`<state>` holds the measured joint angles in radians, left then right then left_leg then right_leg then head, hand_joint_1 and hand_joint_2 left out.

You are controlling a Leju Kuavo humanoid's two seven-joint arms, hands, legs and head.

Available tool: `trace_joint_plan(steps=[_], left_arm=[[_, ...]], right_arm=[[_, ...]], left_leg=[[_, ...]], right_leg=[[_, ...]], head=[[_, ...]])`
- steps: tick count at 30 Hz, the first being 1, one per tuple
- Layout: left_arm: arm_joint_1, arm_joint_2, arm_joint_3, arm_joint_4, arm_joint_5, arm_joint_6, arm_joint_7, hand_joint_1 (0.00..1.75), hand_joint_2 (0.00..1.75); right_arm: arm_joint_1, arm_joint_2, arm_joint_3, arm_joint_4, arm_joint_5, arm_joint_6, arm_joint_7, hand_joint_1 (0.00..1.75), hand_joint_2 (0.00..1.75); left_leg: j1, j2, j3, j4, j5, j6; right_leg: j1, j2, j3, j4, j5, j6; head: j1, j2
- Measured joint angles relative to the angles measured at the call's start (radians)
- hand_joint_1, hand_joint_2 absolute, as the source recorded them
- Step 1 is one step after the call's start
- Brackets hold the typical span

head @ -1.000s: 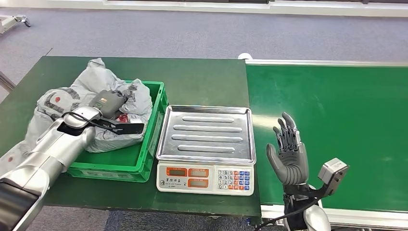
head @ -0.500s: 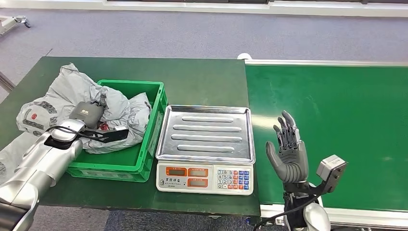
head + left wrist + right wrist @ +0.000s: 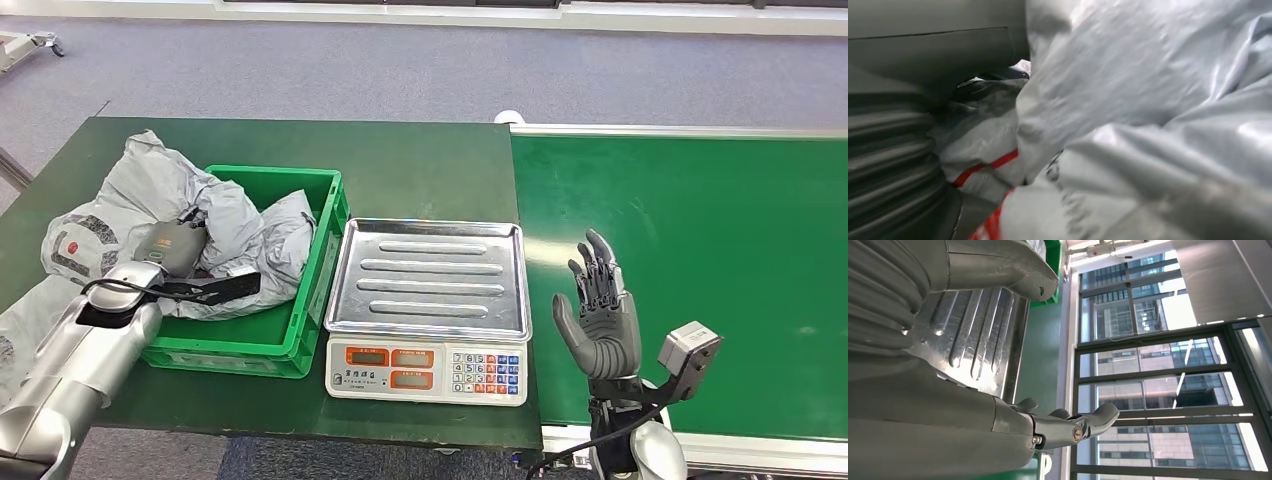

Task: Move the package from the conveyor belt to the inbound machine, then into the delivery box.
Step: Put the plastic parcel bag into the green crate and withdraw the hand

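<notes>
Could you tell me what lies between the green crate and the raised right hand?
In the head view, the scale with its steel tray sits between the green crate and the right hand.

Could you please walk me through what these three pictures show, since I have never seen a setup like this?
This is a humanoid robot with two silver arms ending in many-fingered hands. The wide picture is taken from its head, looking down; the other two come from cameras at its wrists, so they look turned. On the dark green table stand a green crate and a weighing scale with a steel tray; the green conveyor belt lies to the right. The left hand rests on the grey plastic package that lies in the crate; whether it grips it I cannot tell. The right hand is raised, open and holds nothing.
</notes>
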<state>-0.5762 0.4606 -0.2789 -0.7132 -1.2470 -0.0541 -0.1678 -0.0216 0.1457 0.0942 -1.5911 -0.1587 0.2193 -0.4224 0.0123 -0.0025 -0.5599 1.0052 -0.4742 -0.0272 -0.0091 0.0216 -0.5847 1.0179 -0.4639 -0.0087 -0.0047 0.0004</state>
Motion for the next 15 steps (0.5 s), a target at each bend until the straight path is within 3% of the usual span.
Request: trace_joint_plan(steps=[15], left_arm=[[0.02, -0.007, 0.023, -0.036, 0.009, 0.006, -0.024, 0.0, 1.75]], right_arm=[[0.0, 0.0, 0.0, 0.0, -0.002, -0.001, 0.0, 0.0, 1.75]], left_leg=[[0.0, 0.0, 0.0, 0.0, 0.0, 0.0]], right_leg=[[0.0, 0.0, 0.0, 0.0, 0.0, 0.0]], head=[[0.0, 0.0]])
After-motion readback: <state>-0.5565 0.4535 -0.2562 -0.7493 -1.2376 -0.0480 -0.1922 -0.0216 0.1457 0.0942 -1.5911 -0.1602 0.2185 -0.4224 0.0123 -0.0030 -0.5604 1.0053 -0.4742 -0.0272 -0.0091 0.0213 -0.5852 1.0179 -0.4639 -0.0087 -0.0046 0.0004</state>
